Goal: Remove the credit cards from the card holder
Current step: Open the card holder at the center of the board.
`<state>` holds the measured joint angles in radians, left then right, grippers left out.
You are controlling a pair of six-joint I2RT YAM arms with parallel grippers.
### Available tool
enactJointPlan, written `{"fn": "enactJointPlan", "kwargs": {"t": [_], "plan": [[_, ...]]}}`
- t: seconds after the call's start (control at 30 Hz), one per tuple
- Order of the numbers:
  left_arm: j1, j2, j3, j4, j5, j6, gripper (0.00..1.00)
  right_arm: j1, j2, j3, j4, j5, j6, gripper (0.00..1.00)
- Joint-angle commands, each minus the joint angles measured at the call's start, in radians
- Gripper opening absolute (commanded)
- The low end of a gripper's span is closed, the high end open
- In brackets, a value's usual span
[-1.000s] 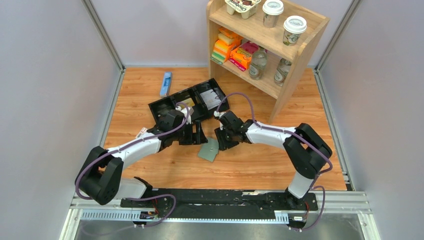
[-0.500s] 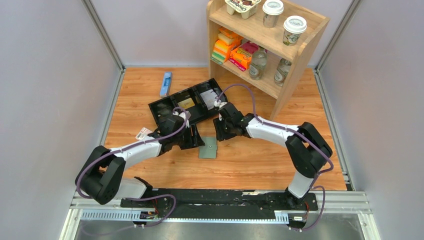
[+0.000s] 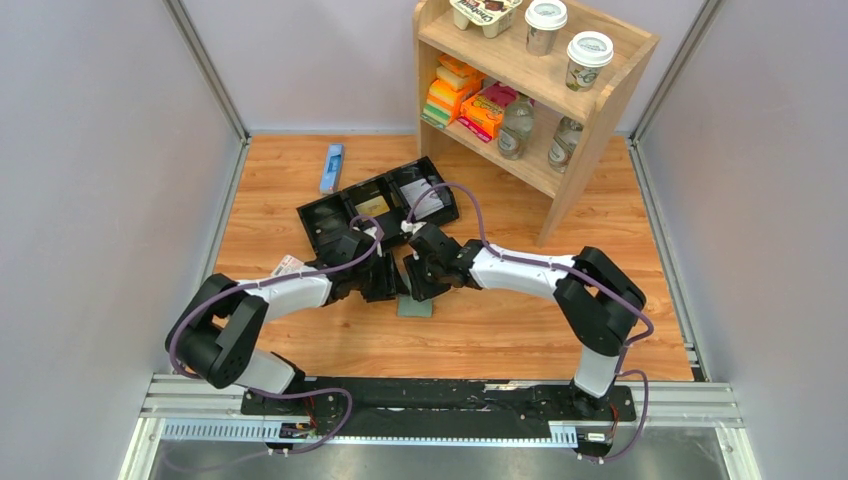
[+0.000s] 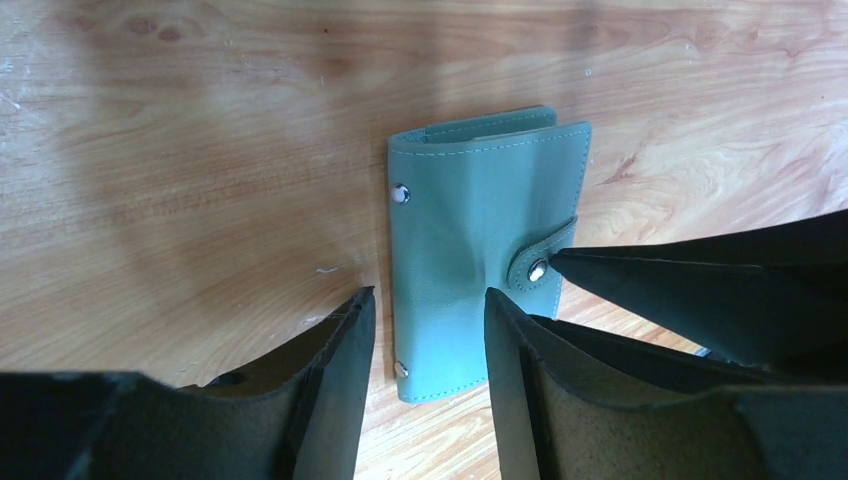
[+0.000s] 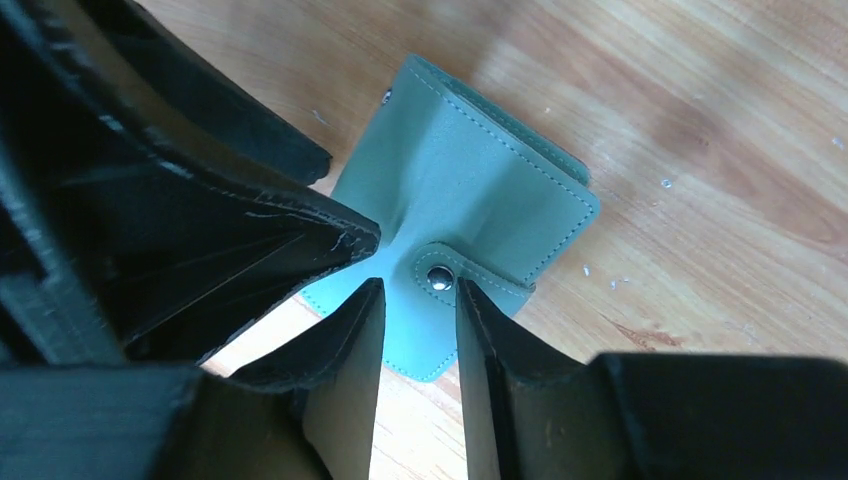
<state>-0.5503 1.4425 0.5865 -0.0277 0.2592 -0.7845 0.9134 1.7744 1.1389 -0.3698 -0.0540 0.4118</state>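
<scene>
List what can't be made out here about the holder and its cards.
- Cards: unseen in every view; the holder is snapped shut.
- Top view: left gripper and right gripper cover most of the holder.
- Wrist views: fingertip contact with the holder cannot be judged.

Black three-compartment tray (image 3: 312, 215) sitting on wooden worktop (image 3: 500, 330), blue stick-like item (image 3: 332, 167), possibly a pen case, lying near it. Shelf unit (image 3: 600, 110) standing behind, holding lidded cups (image 3: 589, 58) and bottles (image 3: 516, 128).

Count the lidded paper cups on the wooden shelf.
2. Both stand atop the wooden shelf: the rear cup and the front cup right of it. None looks hidden.
</scene>
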Motion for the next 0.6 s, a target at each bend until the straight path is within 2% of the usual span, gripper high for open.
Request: {"fn": "enactJointPlan", "kwargs": {"t": [0.0,0.1,0.37,0.57], "plan": [[-0.007,0.019,0.029,-0.038,-0.009,-0.012,0.52,0.016,0.054,0.065,-0.056,0.054,0.028,0.35],[-0.008,0.016,0.027,-0.046,-0.012,-0.013,0.52,0.031,0.080,0.078,-0.098,0.153,0.030,0.39],[-0.016,0.032,0.050,-0.060,-0.005,-0.007,0.51,0.048,0.146,0.108,-0.149,0.226,0.018,0.40],[-0.022,0.061,0.067,-0.071,-0.003,-0.004,0.50,0.053,0.160,0.101,-0.150,0.233,0.015,0.33]]}}
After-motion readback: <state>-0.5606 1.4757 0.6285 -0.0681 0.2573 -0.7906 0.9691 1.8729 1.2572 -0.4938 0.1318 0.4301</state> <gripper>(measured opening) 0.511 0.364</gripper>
